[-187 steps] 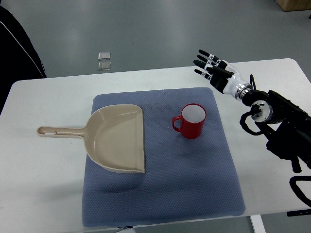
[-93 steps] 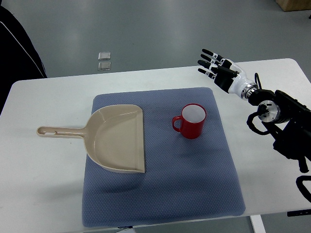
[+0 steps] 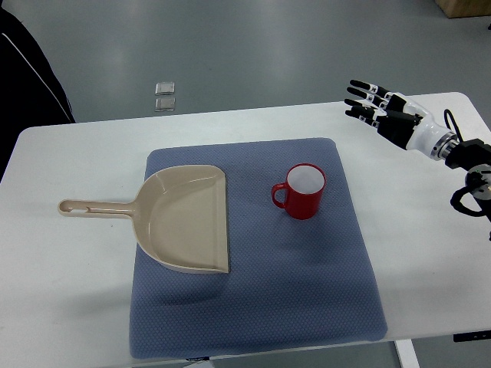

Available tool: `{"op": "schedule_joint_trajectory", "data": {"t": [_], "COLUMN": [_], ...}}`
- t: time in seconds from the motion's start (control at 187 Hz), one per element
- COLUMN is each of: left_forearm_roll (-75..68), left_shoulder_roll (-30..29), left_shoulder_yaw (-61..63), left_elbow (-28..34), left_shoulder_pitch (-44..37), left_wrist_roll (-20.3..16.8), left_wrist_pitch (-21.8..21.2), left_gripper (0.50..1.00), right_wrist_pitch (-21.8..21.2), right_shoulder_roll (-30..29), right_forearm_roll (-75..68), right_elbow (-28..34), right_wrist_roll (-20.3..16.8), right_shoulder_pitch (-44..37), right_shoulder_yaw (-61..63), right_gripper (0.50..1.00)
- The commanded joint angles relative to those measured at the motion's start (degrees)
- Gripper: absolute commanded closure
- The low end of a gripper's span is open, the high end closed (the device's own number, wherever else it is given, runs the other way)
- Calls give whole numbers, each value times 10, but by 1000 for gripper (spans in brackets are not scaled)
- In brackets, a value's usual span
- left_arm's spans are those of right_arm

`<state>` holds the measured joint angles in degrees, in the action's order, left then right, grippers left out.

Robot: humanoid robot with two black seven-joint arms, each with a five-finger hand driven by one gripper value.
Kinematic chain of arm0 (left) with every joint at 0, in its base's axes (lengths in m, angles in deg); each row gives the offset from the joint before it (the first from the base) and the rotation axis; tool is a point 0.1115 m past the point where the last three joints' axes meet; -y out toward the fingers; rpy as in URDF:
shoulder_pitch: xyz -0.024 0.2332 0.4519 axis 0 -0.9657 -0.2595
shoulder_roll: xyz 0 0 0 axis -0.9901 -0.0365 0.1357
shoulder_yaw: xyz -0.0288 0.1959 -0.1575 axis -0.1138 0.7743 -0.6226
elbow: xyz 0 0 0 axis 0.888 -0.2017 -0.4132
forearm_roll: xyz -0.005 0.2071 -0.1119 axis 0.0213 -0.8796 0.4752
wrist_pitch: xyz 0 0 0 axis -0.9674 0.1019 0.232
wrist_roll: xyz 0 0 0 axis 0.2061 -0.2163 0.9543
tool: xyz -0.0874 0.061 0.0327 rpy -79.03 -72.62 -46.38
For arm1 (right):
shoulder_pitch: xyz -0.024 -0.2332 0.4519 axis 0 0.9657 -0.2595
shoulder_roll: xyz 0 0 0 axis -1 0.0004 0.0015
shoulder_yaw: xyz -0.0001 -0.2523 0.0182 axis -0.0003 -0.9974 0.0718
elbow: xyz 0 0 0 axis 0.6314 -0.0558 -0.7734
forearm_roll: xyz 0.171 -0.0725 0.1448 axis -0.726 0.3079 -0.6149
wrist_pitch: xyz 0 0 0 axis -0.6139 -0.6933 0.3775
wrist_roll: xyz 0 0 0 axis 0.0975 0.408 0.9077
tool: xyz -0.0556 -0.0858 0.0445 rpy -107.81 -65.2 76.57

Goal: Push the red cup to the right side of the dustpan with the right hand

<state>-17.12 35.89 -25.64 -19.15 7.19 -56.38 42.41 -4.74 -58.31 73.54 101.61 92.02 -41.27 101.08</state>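
**Red cup sitting right of the dustpan, my right hand parked way off to the side**

So here's where I'm at. The red cup (image 3: 304,191) is upright on the blue mat (image 3: 253,307), a bit right of the beige dustpan (image 3: 188,222), with a clear strip of mat between them. Its handle points left, toward the pan's open edge. The dustpan lies flat, handle sticking out left onto the white table (image 3: 69,291).

My right hand (image 3: 386,115) is up near the far right corner of the table, well apart from the cup, fingers spread and straight, holding nothing. Left arm isn't in the shot at all.

What worries me from here: the cup is tall and empty-looking, so if I come in high and clip the rim I reckon it tips instead of sliding. The mat looks textured too, so the base could drag and make that worse. Coming from the right, any contact would also shove it left into the dustpan's mouth, which is the wrong way. And the handle could catch a finger and spin the cup around.

Labels or writing: nothing readable anywhere. Cup, pan and mat all look plain. There are two little grey squares (image 3: 165,95) on the floor beyond the table, no text I can make out.
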Motion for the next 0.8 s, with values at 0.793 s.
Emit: {"op": "schedule_joint_trajectory", "data": {"t": [0.793], "left_forearm_roll": [0], "left_shoulder_roll": [0], "left_shoulder_yaw": [0], "left_elbow": [1], "left_shoulder_pitch": [0], "left_wrist_roll": [0], "left_wrist_pitch": [0], "left_gripper": [500], "right_wrist_pitch": [0], "right_shoulder_roll": [19], "right_forearm_roll": [176], "right_elbow": [62], "right_wrist_roll": [201], "right_shoulder_pitch": [80], "right_shoulder_yaw": [-43], "right_gripper": [566]}}
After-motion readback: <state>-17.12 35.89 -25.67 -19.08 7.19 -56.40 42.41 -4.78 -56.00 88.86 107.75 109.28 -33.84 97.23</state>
